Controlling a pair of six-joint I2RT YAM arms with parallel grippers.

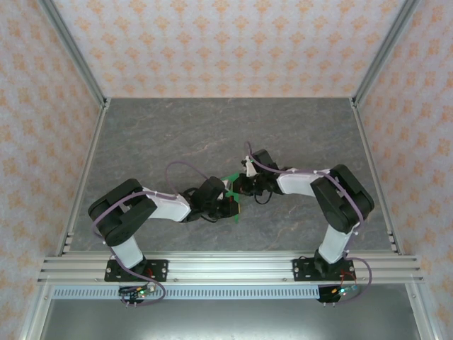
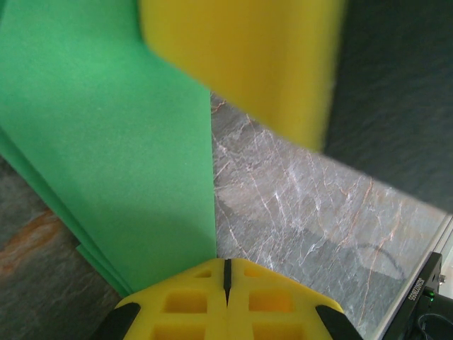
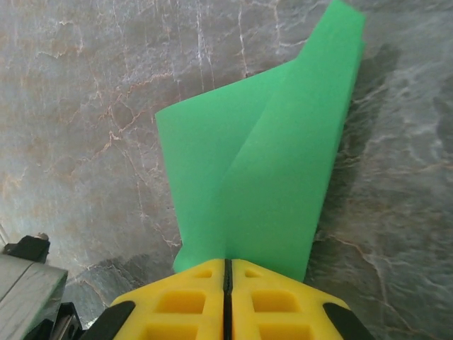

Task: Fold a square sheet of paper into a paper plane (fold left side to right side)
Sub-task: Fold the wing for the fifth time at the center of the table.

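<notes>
On the grey stone-patterned bench (image 1: pixel 177 134), boxed in by orange-patterned walls (image 1: pixel 233 42) and a metal frame rail (image 1: pixel 226 268) along the near edge, I have both arms bent inward so that they meet near the middle. The left arm (image 1: pixel 134 212) reaches in from the left and the right arm (image 1: pixel 340 198) from the right, each with a purple cable looped along it.

From above, the left end effector (image 1: pixel 228 205) and the right end effector (image 1: pixel 244 185) sit just beside each other, with the green paper (image 1: pixel 231 179) showing as small slivers between them.

On the left wrist camera, the left end effector (image 2: pixel 226 265) is clenched, its yellow fingers meeting at a thin dark seam with the green paper (image 2: pixel 106 142) beside it. The paper rises up and to the left as stacked layers. A blurred yellow finger (image 2: pixel 241 57) crosses the top of that view, close to the paper's edge.

On the right wrist camera, the right end effector (image 3: pixel 226 263) is likewise shut, pressed against the green paper (image 3: pixel 262 191). The paper there is a creased, overlapped shape narrowing to a point at upper right, and it throws a shadow on the bench (image 3: pixel 85 106).

A small black box (image 2: pixel 423 290) at the bench edge carries white lettering and a green light; I cannot read the lettering.
</notes>
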